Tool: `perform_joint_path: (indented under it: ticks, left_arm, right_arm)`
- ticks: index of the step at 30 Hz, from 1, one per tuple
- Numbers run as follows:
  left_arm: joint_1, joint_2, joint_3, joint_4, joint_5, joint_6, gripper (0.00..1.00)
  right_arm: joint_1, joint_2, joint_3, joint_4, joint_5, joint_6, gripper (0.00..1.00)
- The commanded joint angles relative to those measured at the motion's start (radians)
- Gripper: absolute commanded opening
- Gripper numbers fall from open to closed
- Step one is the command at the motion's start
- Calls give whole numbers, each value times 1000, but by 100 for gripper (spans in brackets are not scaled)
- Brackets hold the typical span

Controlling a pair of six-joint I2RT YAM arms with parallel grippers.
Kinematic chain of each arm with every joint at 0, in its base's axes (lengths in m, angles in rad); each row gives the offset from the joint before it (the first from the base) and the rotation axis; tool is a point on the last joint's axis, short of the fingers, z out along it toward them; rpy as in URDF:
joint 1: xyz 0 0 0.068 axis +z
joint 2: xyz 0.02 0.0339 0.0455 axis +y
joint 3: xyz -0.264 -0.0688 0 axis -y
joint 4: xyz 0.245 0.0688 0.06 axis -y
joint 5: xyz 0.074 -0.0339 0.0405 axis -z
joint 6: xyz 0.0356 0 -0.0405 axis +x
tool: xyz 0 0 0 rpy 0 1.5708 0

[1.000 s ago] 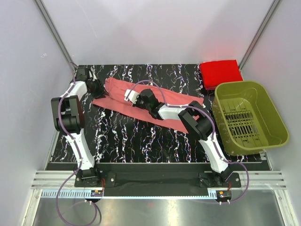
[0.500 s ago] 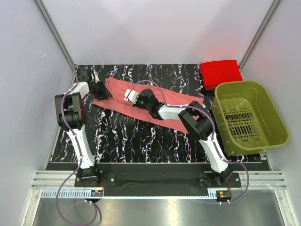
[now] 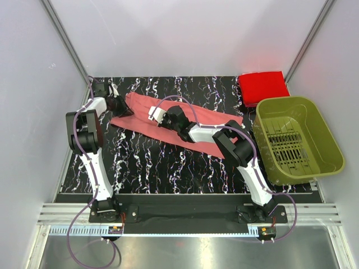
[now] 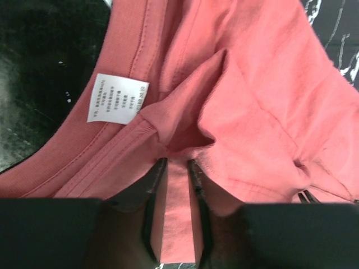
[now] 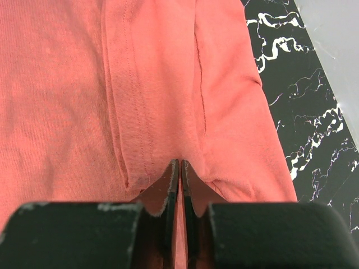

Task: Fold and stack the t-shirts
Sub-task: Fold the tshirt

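Note:
A salmon-pink t-shirt (image 3: 137, 109) lies in a long diagonal band across the back of the table. My left gripper (image 3: 124, 106) is at its left end, by the collar. In the left wrist view its jaws (image 4: 177, 162) stand narrow with a puckered fold of this shirt (image 4: 263, 84) filling the gap, next to the white label (image 4: 116, 98). My right gripper (image 3: 151, 114) is over the shirt's middle. Up close it (image 5: 180, 162) is shut on a hemmed fold of the cloth (image 5: 56, 84). A brighter red t-shirt (image 3: 262, 87) lies folded at the back right corner.
An olive-green plastic basket (image 3: 283, 101) stands at the right edge of the table, just in front of the red shirt. The black marbled tabletop (image 3: 162, 162) runs between the shirt and the arm bases. Grey walls close in the left, right and back.
My left gripper has shifted slightly right onto the shirt's collar end and its jaws have narrowed around the cloth. The right arm has not moved.

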Motion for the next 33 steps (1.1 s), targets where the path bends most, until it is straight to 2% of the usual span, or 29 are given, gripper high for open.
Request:
perform_joint_path:
  ticks: [1, 6, 9, 19, 23, 28, 29, 31, 33]
  left_arm:
    - [-1, -16, 48, 69, 51, -9, 22]
    - [-1, -7, 57, 64, 56, -12, 13]
    - [-1, -10, 59, 63, 62, -16, 0]
    - [-1, -84, 47, 18, 19, -15, 0]
    - [0, -130, 47, -23, -68, -22, 0]
    - [-1, -217, -33, 47, -147, -50, 0]
    - [-1, -217, -44, 76, -128, -47, 4]
    - [2, -205, -93, 139, -18, -38, 21]
    - [6, -190, -122, 202, 94, -32, 23]
  right_arm:
    - [-2, -44, 31, 18, -1, 3, 10]
    - [-3, -44, 30, 16, 1, -2, 10]
    - [-2, -43, 30, 16, 4, -5, 10]
    - [-2, -43, 33, 16, 4, 0, 10]
    - [-2, -41, 33, 15, 2, 3, 10]
    - [-2, -39, 34, 15, 1, 6, 10]
    - [-2, -39, 34, 15, -1, 7, 11]
    - [-2, -36, 37, 15, -1, 11, 10]
    - [-2, -38, 39, 15, -1, 11, 11]
